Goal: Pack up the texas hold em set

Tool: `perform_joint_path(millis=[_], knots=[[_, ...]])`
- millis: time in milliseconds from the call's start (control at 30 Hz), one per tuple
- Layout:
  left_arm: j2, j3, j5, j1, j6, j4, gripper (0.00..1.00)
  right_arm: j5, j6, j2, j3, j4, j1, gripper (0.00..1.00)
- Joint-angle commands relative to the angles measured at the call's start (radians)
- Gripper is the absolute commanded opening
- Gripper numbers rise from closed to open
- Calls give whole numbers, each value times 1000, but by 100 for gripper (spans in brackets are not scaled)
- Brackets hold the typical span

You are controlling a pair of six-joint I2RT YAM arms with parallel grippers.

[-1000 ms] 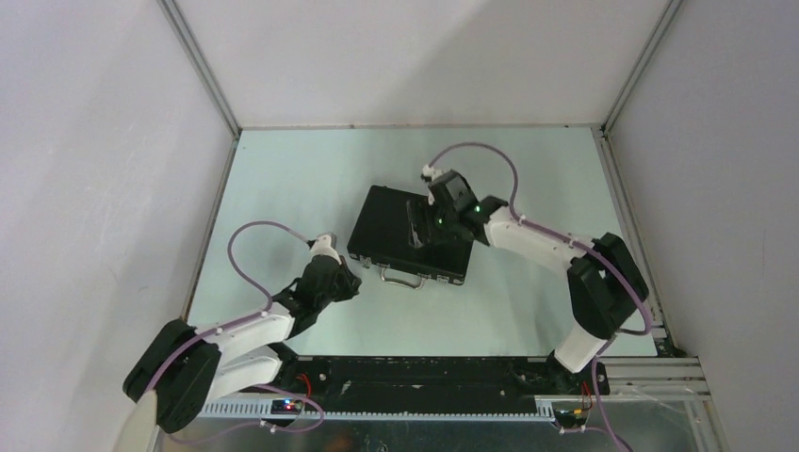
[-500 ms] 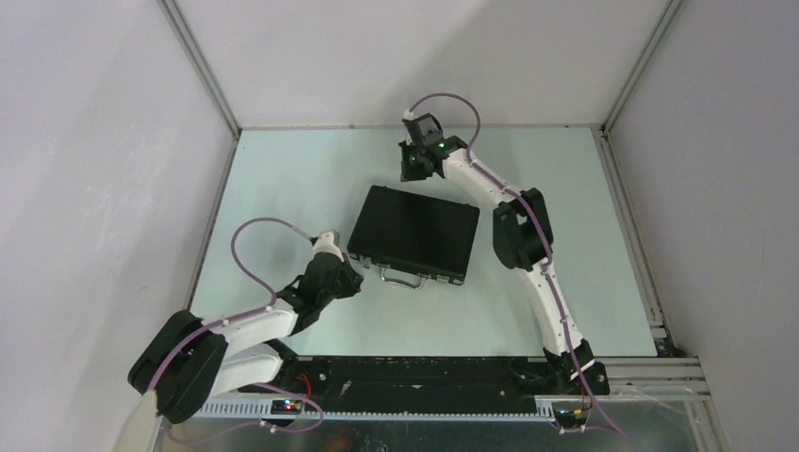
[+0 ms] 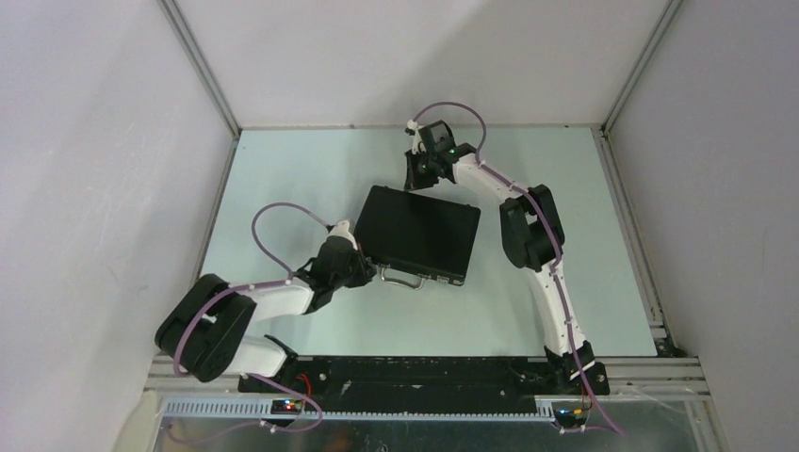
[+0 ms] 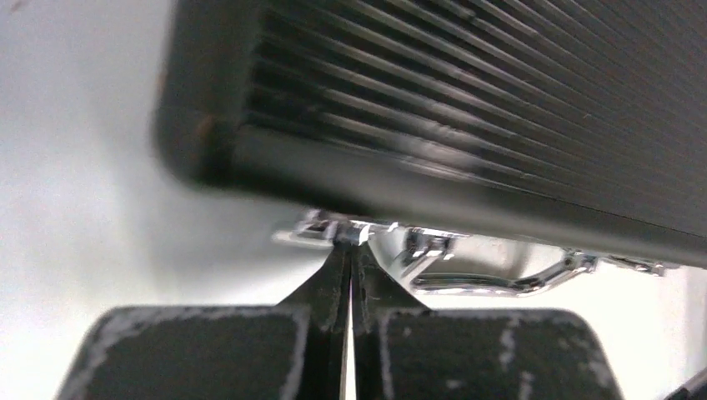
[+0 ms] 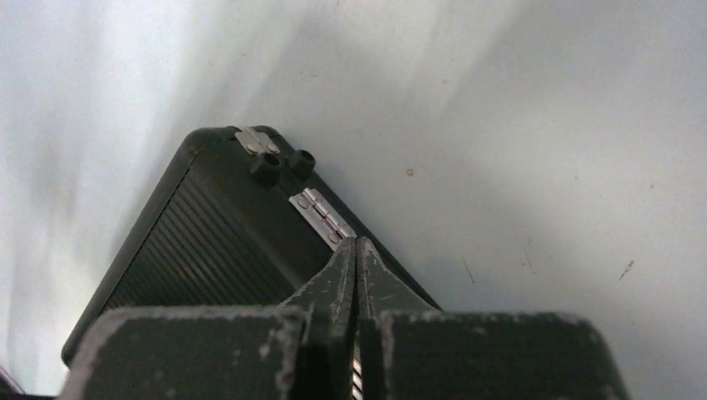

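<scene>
Briefcase [image 3: 419, 231] closed, left gripper [image 4: 348, 250], pinched shut, advanced to its latch [image 4: 321, 232]; right gripper [image 5: 357, 248], also shut, moved behind the hinge [image 5: 321, 212], probably bracing.

Pale green table [image 3: 283, 169] between plain white walls [image 3: 94, 141], even light.

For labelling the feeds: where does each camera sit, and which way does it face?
Top external: overhead behind the arms, facing the pale green table; both arms show.
Left wrist: low beside the black ribbed briefcase, facing its silver handle; shut left hand shows.
Right wrist: facing the briefcase's silver hinge; shut right hand shows.
All share the briefcase.
</scene>
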State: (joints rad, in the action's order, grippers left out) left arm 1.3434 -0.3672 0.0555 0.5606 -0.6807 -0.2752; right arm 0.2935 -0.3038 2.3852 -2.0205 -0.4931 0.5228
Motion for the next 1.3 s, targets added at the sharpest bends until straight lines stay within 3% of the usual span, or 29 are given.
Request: perform_joint_path(millis=[0, 200, 467, 600, 633, 667, 733, 933, 1000, 1100, 1267], knots=[[99, -45, 6, -33, 18, -137, 0, 219, 28, -13, 62, -212, 60, 0], [110, -42, 31, -33, 26, -155, 0, 216, 42, -4, 84, -220, 64, 0], [-156, 2, 165, -22, 26, 205, 0, 160, -3, -20, 87, -200, 25, 0], [-211, 5, 220, -23, 27, 255, 0, 149, 1, -28, 95, -196, 25, 0], [-203, 4, 225, -23, 28, 250, 6, 149, 2, -27, 95, -196, 26, 0], [-196, -1, 227, -24, 36, 230, 22, 149, 3, -25, 93, -196, 26, 0], [-151, -8, 213, -24, 52, 181, 38, 150, 5, -21, 91, -197, 27, 0], [-84, -22, 186, -24, 84, 71, 64, 148, 9, -18, 90, -203, 29, 0], [-84, -13, 165, -23, 102, 32, 61, 146, 12, -16, 90, -202, 28, 0], [-69, -16, 155, -25, 118, 20, 42, 147, 12, -13, 90, -201, 29, 0], [5, -40, 112, -22, 131, -32, 36, 151, 15, -7, 81, -204, 33, 0]])
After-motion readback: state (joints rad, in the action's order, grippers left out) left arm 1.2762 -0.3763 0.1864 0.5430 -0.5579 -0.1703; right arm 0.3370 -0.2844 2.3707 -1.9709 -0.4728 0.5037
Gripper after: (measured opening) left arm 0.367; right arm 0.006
